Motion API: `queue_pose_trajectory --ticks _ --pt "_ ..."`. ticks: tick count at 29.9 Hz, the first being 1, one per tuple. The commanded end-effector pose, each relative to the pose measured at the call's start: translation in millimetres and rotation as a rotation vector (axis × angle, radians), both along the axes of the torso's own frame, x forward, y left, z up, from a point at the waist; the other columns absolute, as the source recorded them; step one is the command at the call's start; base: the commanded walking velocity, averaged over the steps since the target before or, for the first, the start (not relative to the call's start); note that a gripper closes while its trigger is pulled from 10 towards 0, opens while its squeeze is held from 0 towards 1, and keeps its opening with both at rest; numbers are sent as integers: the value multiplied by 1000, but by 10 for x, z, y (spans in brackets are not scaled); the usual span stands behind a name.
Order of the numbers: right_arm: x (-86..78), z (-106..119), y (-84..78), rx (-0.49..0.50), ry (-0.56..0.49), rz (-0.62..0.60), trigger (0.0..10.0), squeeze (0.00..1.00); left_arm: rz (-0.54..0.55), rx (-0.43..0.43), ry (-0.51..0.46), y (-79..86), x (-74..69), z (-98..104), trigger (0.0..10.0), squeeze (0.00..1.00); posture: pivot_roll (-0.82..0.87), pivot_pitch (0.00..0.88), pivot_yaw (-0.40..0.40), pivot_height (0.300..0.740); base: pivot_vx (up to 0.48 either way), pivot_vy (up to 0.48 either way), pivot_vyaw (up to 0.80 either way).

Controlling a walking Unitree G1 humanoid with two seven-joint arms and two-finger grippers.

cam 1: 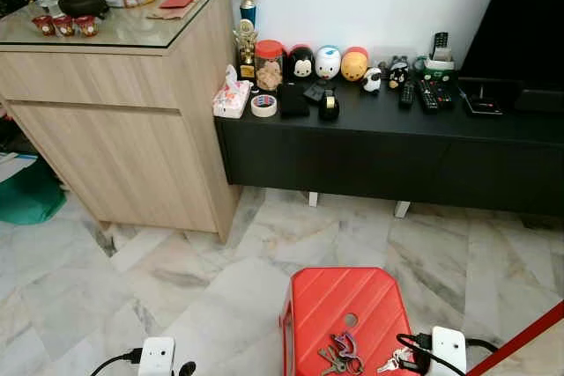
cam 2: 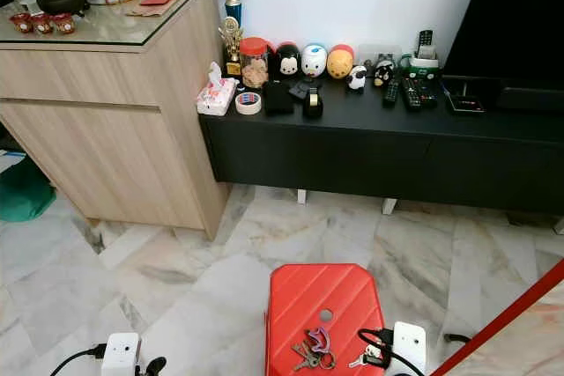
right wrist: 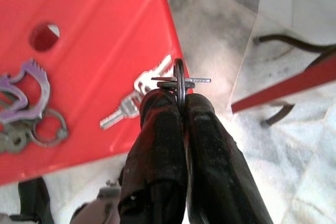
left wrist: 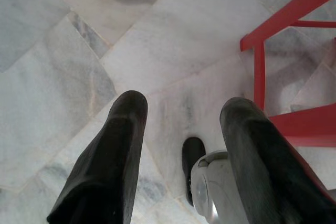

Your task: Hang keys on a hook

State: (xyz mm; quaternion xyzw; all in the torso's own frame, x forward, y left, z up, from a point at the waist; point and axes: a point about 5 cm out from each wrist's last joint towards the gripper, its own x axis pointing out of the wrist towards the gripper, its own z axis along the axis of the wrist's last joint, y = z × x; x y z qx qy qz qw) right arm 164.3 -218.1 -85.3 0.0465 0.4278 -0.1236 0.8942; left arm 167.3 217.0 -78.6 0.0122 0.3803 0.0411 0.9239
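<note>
Over the red stool [cam 1: 345, 305] our right pincer [right wrist: 178, 100] is pinched tight on the ring of a silver key set [right wrist: 137, 95] at the stool's edge (a second bunch [cam 1: 339, 354] lies beside it), while our left pincer [left wrist: 181, 124] hangs spread wide, holding nothing, above the floor [left wrist: 63, 51].
</note>
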Motion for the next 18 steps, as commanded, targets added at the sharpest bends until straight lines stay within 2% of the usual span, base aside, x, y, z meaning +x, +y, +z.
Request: queue_pose_trajectory --ticks 1,18 --pt "-66 -26 -22 2 24 -12 10000 0 2 5 40 32 -105 -45 10000 0 -21 0 -3 740 -244 0 0" --pt "-110 -53 26 18 32 -15 10000 0 -13 -5 23 5 -94 -38 10000 0 -39 0 10 740 -260 0 0"
